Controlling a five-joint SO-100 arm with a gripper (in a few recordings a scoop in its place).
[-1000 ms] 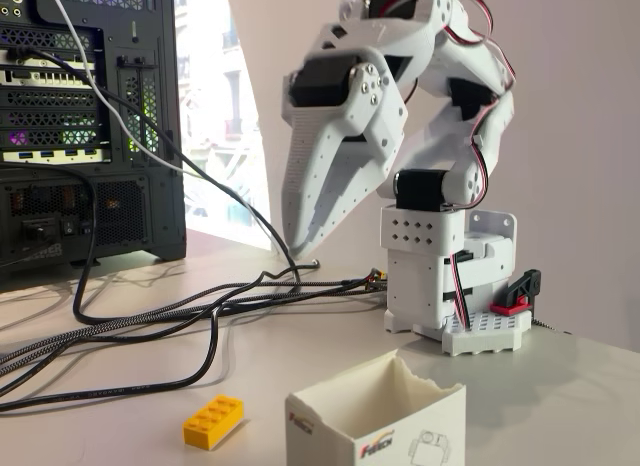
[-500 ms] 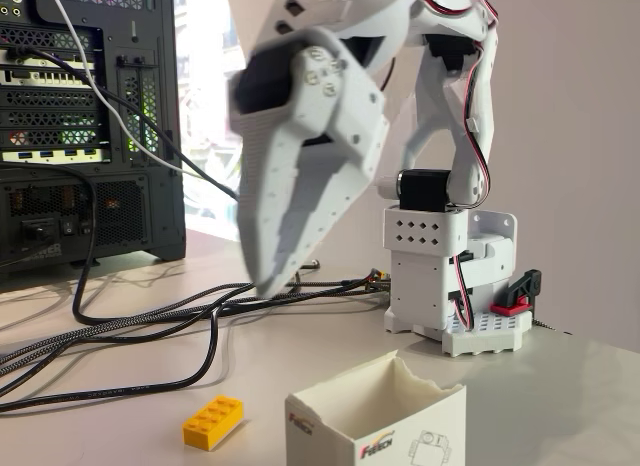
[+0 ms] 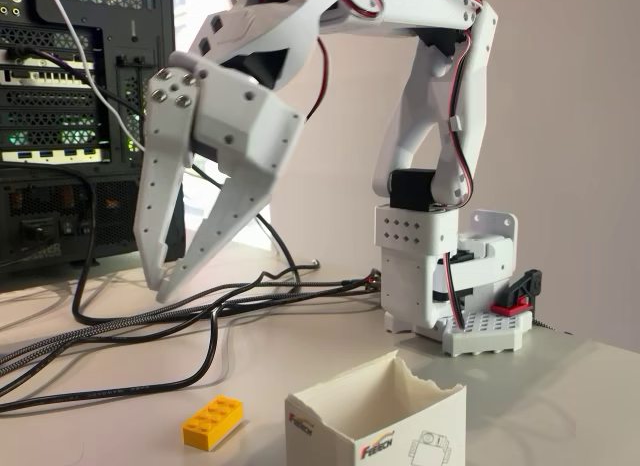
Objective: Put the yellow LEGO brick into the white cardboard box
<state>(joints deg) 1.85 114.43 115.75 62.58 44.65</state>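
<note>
Gripper (image 3: 160, 283): jaws shut, empty, tips pointing down above the cables (image 3: 150, 326).
Yellow LEGO brick (image 3: 214, 422): flat on the table (image 3: 560, 386), below the jaws and a little right, apart from them.
White cardboard box (image 3: 380, 421): open-topped, right of the brick.
Advice: open the jaws, descend straddling the brick's narrow sides, avoid the cables.
</note>
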